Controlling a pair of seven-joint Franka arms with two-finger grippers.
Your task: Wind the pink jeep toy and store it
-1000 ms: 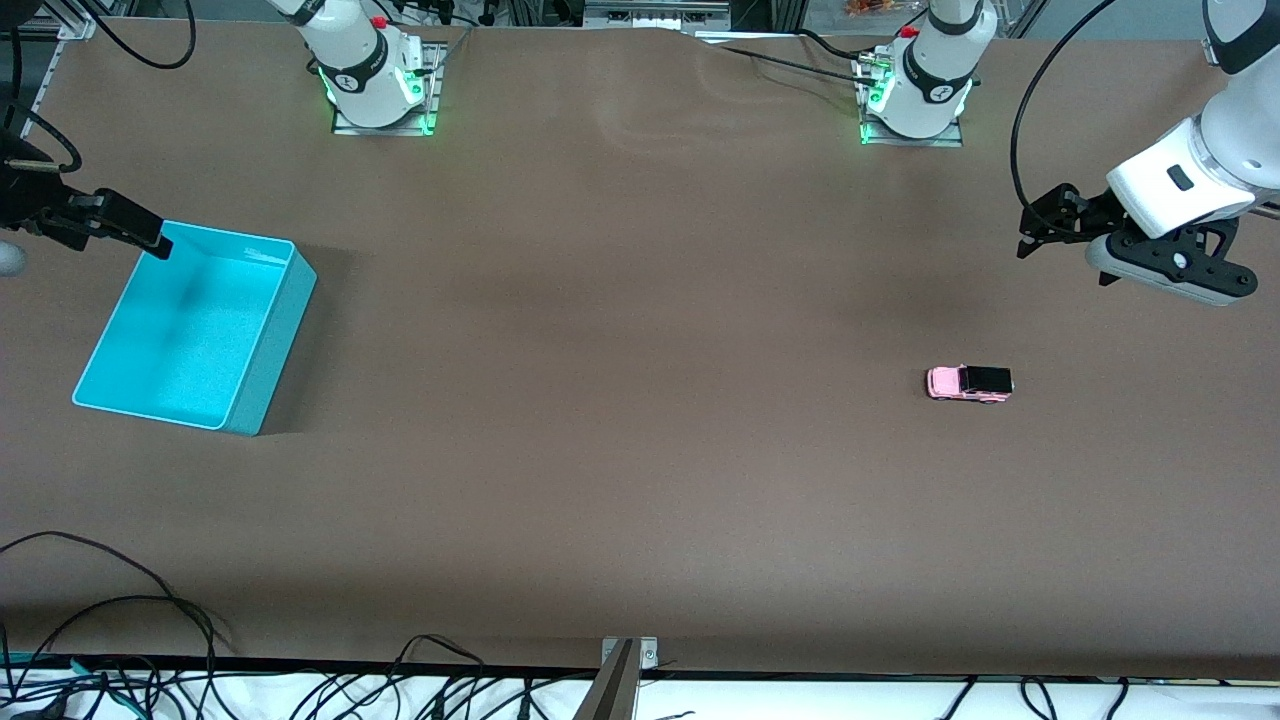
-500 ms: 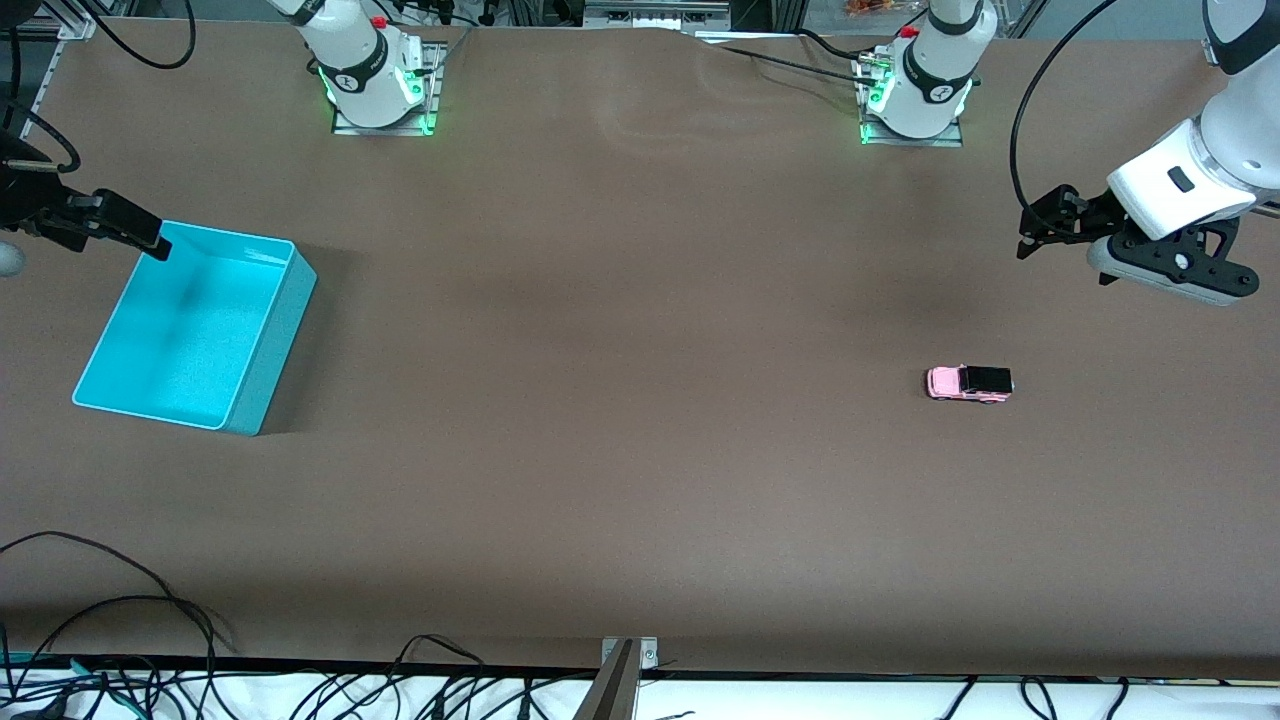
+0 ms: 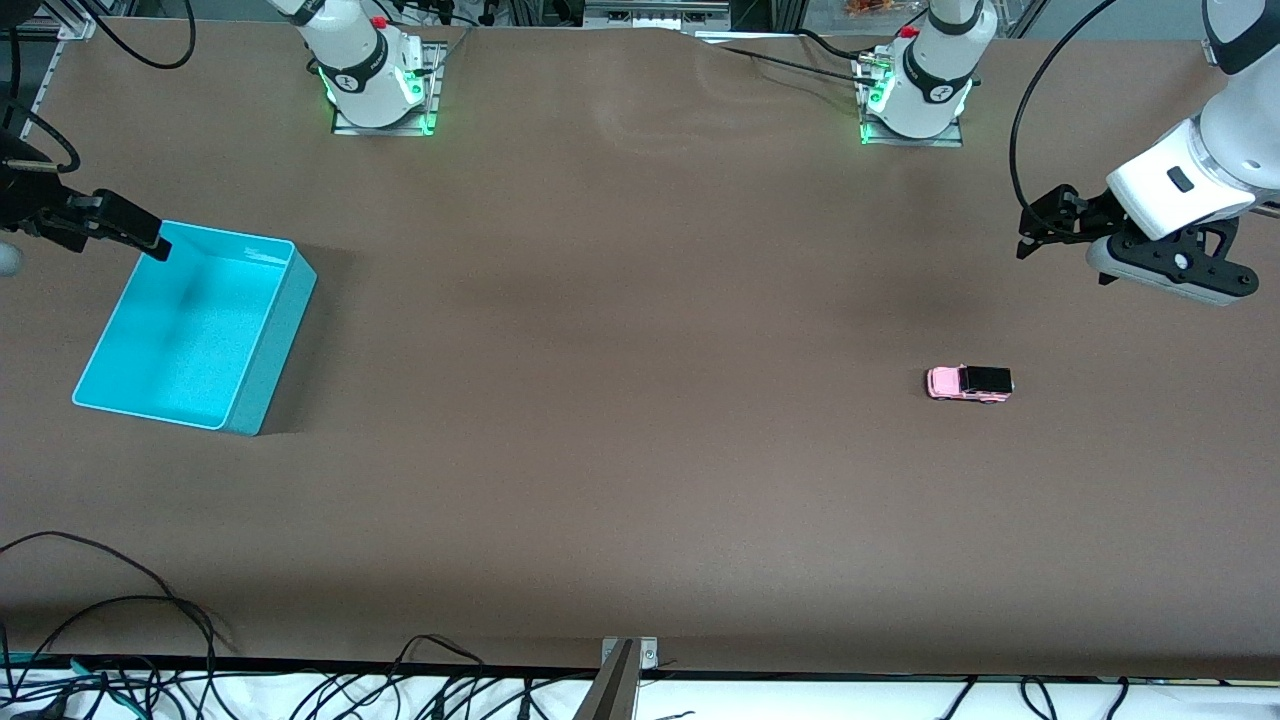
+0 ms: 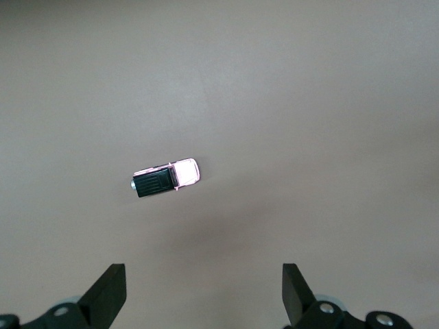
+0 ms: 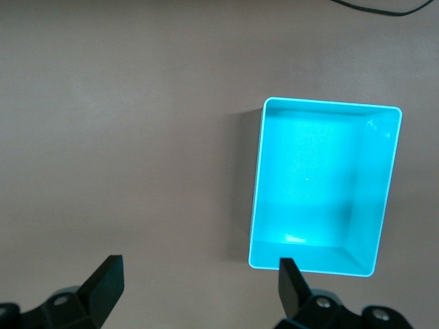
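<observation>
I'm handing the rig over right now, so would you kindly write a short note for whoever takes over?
Left gripper: open, empty, up in the air at the left arm's end of the table, not yet over the toy.
Right gripper: open, empty, over the edge of the turquoise bin.
Pink jeep toy: upright on its wheels on the bare table, toward the left arm's end, untouched.
Bin: at the right arm's end, nothing in it.
Done: nothing yet.
Left: pick up the jeep, wind it, then put it in the bin.
</observation>
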